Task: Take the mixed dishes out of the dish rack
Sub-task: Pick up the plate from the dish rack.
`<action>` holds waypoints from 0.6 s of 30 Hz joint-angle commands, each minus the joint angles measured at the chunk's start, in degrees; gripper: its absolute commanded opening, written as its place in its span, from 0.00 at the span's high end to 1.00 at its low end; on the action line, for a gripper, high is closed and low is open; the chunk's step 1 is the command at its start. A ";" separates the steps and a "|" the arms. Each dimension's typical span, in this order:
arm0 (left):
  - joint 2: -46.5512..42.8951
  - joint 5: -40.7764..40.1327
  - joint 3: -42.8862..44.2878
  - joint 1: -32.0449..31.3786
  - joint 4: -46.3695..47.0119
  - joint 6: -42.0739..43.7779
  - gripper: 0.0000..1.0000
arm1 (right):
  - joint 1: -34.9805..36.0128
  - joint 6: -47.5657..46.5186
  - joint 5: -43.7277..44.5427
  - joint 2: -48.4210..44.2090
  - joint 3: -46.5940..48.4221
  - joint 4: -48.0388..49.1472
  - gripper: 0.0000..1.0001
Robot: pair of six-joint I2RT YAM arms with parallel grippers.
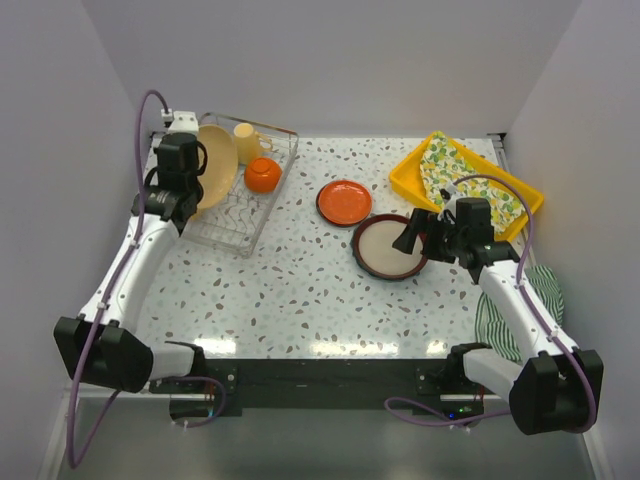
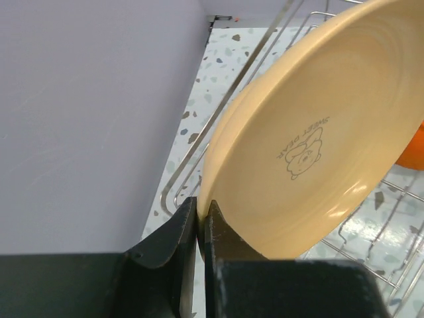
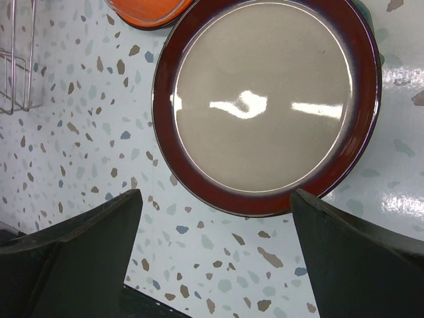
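The wire dish rack (image 1: 235, 232) stands at the back left and holds a tan-yellow plate (image 1: 215, 160), a cream mug (image 1: 247, 138) and an orange bowl (image 1: 263, 175). My left gripper (image 1: 190, 205) is shut on the rim of the tan-yellow plate (image 2: 318, 139), which is being lifted out of the rack (image 2: 199, 142). An orange plate (image 1: 344, 202) and a dark brown plate with a cream face (image 1: 385, 247) lie on the table. My right gripper (image 1: 412, 238) is open and empty just above the brown plate (image 3: 265, 99), its fingers (image 3: 86, 252) at the plate's near rim.
A yellow tray (image 1: 410, 172) with a lemon-print cloth (image 1: 452, 172) sits at the back right. A green striped cloth (image 1: 545, 290) lies by the right arm. The left wall is close beside the rack.
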 commanded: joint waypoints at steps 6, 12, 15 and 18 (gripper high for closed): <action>-7.23 16.87 7.40 0.05 -6.24 -9.01 1.00 | 0.38 0.50 -4.59 -2.23 0.71 3.39 0.02; -10.58 34.72 4.25 0.05 -6.51 -16.83 1.00 | 0.81 1.29 -6.70 -3.02 1.24 4.53 0.02; -11.37 41.92 1.96 -0.04 -6.51 -19.91 1.00 | 1.60 1.65 -6.61 -3.72 1.85 4.44 0.02; -11.11 48.70 0.11 -0.22 -7.04 -21.67 1.00 | 3.18 1.56 -5.82 -4.69 2.64 4.71 0.02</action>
